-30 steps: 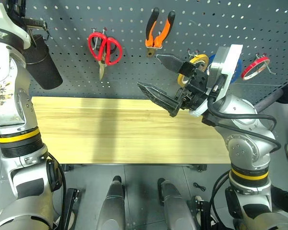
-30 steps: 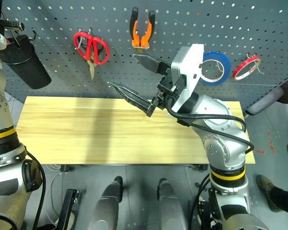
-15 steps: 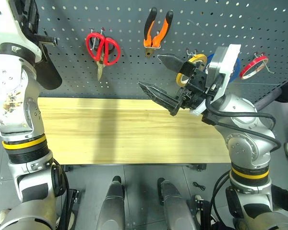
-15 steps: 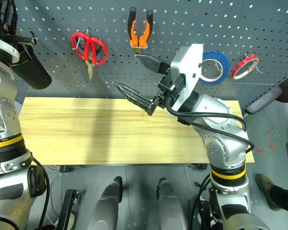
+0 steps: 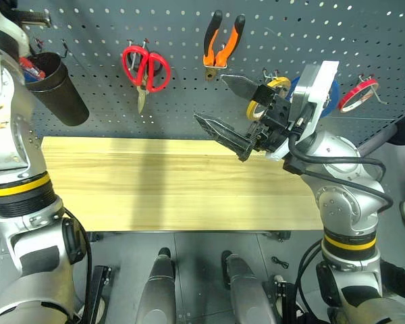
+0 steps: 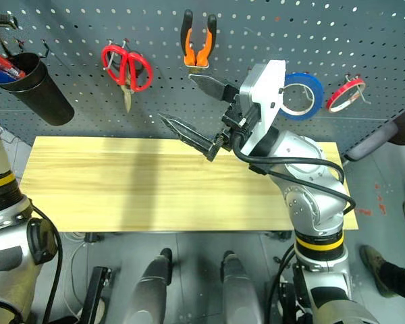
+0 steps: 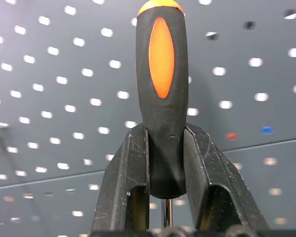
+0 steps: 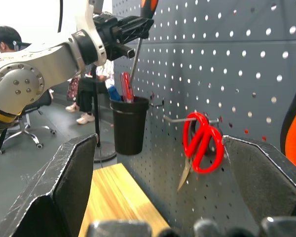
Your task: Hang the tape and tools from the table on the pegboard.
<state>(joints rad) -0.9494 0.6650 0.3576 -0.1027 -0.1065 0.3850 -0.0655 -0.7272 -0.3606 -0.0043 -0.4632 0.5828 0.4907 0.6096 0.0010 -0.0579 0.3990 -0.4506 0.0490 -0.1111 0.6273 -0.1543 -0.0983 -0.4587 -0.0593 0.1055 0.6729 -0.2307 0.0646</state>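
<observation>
We see the desk (image 5: 155, 182), a long top of light yellowish wood planks, standing just before the pegboard (image 5: 108, 94); a broad shadow band crosses its left half.

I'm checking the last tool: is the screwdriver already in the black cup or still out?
Out. The left hand grips the screwdriver by its handle, and its shaft hangs above the black cup.

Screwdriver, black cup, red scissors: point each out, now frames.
screwdriver (image 7: 161, 98): left wrist view, on the orange-and-black handle.
black cup (image 8: 129, 123): right wrist view, on the cup's outer wall.
red-handled scissors (image 5: 146, 66): left eye view, on the red handle loops.
</observation>
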